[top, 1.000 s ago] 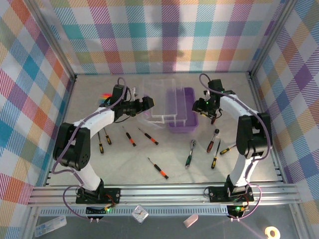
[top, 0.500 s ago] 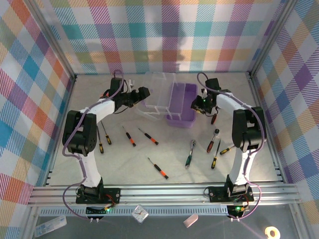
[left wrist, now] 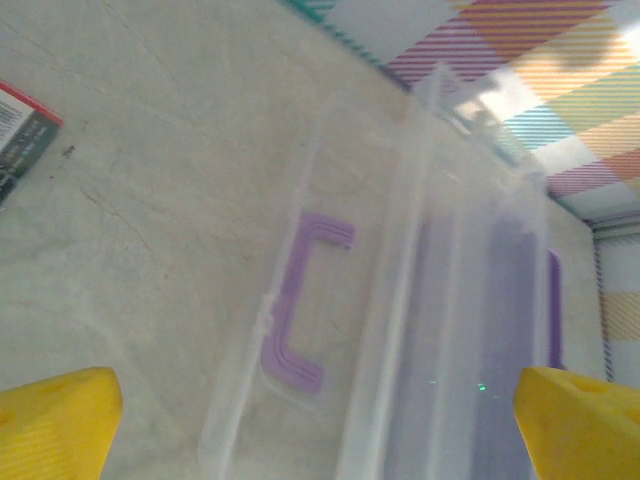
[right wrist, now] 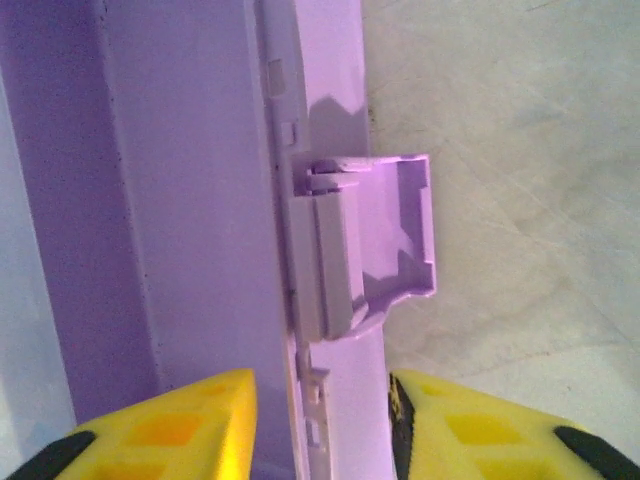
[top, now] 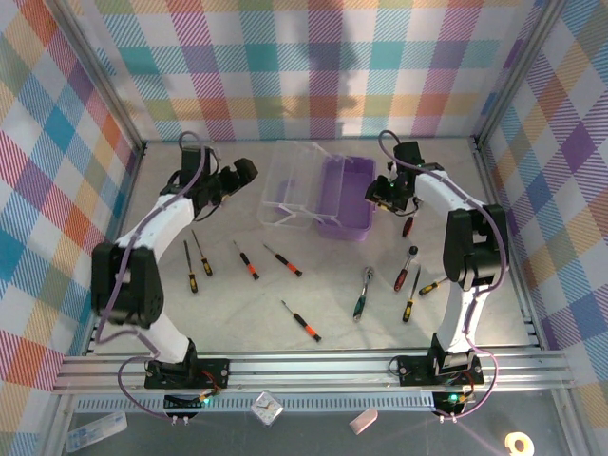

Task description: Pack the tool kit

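The purple box [top: 348, 199] of the tool kit stands at the back middle of the table. Its clear lid [top: 293, 185] is folded open to the left. My left gripper [top: 245, 171] hangs open a little left of the lid; in the left wrist view the lid [left wrist: 400, 300] and its purple latch strip [left wrist: 295, 310] lie ahead between the spread yellow fingertips [left wrist: 55, 420]. My right gripper [top: 383, 190] straddles the box's right wall [right wrist: 330, 400] just below its latch [right wrist: 370, 240]. It is open, with a gap at the inner finger. Several screwdrivers [top: 247, 259] and a chrome ratchet [top: 363, 292] lie loose in front.
More screwdrivers [top: 410, 294] lie right of the box [top: 408, 226] and near the right arm. One lies alone at the front middle [top: 301, 321]. A dark pack [left wrist: 20, 130] lies on the table left of the lid. Checked walls enclose the table.
My left gripper has drawn back to the left, away from the lid, and spread wider. The lid now lies further open. The right gripper stays at the box's right wall.
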Tool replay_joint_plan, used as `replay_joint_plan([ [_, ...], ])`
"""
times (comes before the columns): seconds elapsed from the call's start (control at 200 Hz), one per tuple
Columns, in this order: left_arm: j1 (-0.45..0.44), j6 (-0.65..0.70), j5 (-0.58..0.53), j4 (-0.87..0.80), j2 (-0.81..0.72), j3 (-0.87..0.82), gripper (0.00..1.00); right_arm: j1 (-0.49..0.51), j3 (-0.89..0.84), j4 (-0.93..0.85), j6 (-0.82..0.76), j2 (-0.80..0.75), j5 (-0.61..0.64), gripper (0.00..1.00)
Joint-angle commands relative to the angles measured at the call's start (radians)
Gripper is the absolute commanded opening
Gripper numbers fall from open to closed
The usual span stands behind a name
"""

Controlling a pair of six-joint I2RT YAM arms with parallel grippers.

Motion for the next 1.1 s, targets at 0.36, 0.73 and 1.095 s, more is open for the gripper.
replay_joint_plan([
  [0.36,-0.162,-0.094,-0.136,-0.164,-0.665,-0.539,1.0,0.237,-0.421,-0.152,0.038,-0.577,0.26,0.58],
  [0.73,-0.201,-0.177,-0.081,-0.045,-0.74,-0.706,1.0,0.312,-0.596,-0.241,0.233,-0.742,0.33,0.5],
  [1.095,-0.257,-0.235,-0.025,0.128,-0.696,-0.792,1.0,0.408,-0.746,-0.063,0.334,-0.683,0.297,0.47],
])
